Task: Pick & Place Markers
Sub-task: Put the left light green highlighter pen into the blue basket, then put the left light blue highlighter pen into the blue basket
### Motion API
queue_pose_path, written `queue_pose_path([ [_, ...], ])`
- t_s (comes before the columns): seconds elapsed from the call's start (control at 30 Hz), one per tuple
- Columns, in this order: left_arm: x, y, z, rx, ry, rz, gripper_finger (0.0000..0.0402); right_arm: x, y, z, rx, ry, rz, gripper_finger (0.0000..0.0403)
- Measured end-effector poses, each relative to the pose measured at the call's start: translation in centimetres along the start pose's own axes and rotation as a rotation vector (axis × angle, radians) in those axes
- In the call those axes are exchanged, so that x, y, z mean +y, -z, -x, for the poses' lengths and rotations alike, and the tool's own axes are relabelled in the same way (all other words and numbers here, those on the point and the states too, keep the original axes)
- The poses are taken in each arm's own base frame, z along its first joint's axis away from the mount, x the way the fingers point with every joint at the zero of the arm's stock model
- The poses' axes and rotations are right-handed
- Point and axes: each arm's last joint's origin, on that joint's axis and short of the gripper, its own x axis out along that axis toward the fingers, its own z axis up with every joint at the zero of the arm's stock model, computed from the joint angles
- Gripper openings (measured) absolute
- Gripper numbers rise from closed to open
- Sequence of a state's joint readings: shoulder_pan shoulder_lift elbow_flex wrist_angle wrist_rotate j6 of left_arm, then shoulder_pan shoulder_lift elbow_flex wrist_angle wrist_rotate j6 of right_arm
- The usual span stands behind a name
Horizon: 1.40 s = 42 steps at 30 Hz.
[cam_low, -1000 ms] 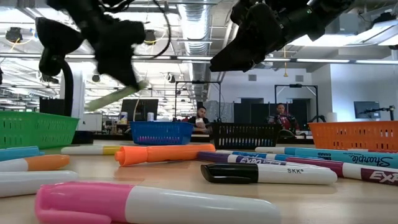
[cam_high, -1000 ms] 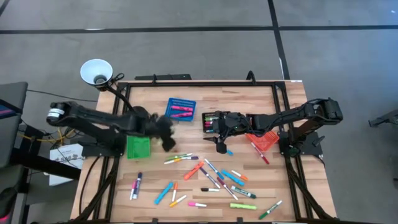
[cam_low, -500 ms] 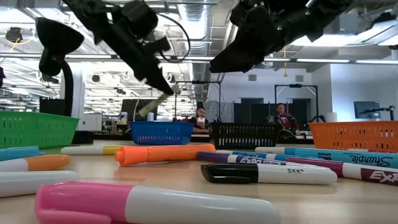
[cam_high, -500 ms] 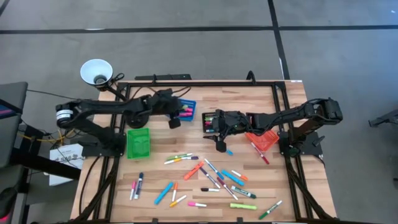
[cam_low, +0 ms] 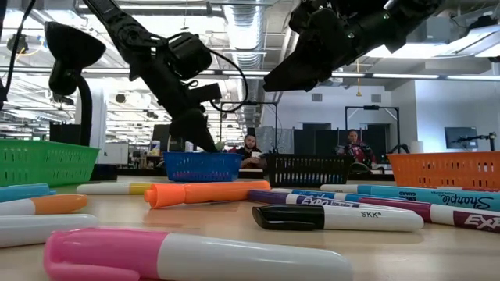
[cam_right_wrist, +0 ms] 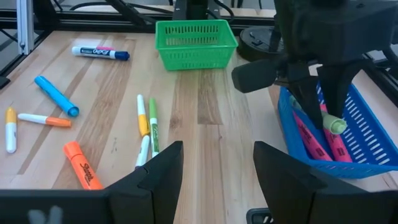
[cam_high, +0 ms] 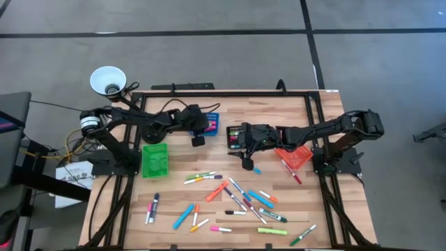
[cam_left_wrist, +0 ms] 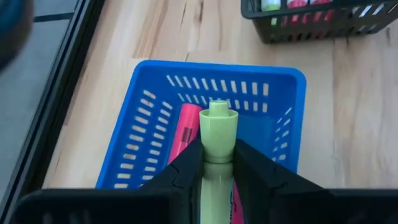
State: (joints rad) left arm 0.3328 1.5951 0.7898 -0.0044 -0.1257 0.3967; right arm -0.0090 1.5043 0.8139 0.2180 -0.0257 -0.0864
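My left gripper (cam_high: 198,138) is shut on a light green marker (cam_left_wrist: 217,127) and hangs over the blue bin (cam_high: 206,123), slanting down into it. Pink markers (cam_left_wrist: 186,127) lie in that bin. In the right wrist view, the green marker's free end (cam_right_wrist: 336,126) is inside the bin's walls. My right gripper (cam_high: 247,164) hovers open and empty beside the black bin (cam_high: 235,137). Many loose markers (cam_high: 237,201) lie flat on the wooden table's near half. My left gripper pinches the green marker's barrel (cam_left_wrist: 217,163) between its two fingers, and the marker runs along the fingers. The stepped end (cam_left_wrist: 218,113) sticks out past the fingertips. The fingers slant down from the table's left. The marker points down into the blue bin; whether it touches the pink markers, I cannot tell.
A green bin (cam_high: 155,160) stands left of the blue one. An orange bin (cam_high: 296,156) stands at an angle at the right, under my right arm. A white lamp shade (cam_high: 108,79) stands off the table's far left corner. A black frame (cam_high: 230,91) runs round the table.
My left gripper has carried the green marker from beside the green bin toward the far edge and a little right, over the blue bin. It has sunk and rolled on the way. The marker stuck out nearly level before and now points down into the bin.
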Motion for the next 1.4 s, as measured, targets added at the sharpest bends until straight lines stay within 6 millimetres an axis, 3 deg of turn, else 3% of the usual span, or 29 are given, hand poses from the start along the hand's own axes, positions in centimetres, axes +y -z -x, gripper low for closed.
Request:
queue_pose_path([
  [0.4, 0.0, 0.0, 0.0, -0.001, 0.000, 0.007, 0.0080, 0.0, 0.0, 0.0, 0.000, 0.000, 0.000, 0.0189],
  [0.7, 0.0, 0.0, 0.0, -0.004, -0.002, 0.020, 0.0144, 0.0, 0.0, 0.0, 0.000, 0.000, 0.000, 0.0189],
  [0.87, -0.3, -0.3, 0.3, -0.018, 0.003, 0.084, 0.0158, 0.0, 0.0, 0.0, 0.000, 0.000, 0.000, 0.0189],
  [1.03, -2.3, -2.2, 2.6, -0.128, 0.099, 0.136, 0.0150, 0.0, 0.0, 0.0, 0.000, 0.000, 0.000, 0.0189],
  [1.23, -6.3, -4.3, 8.0, -0.263, 0.361, 0.194, 0.0135, 0.0, 0.0, 0.0, 0.000, 0.000, 0.000, 0.0189],
  [1.4, -10.1, -4.8, 11.7, -0.287, 0.505, 0.218, 0.0127, 0.0, 0.0, 0.0, 0.000, 0.000, 0.000, 0.0189],
])
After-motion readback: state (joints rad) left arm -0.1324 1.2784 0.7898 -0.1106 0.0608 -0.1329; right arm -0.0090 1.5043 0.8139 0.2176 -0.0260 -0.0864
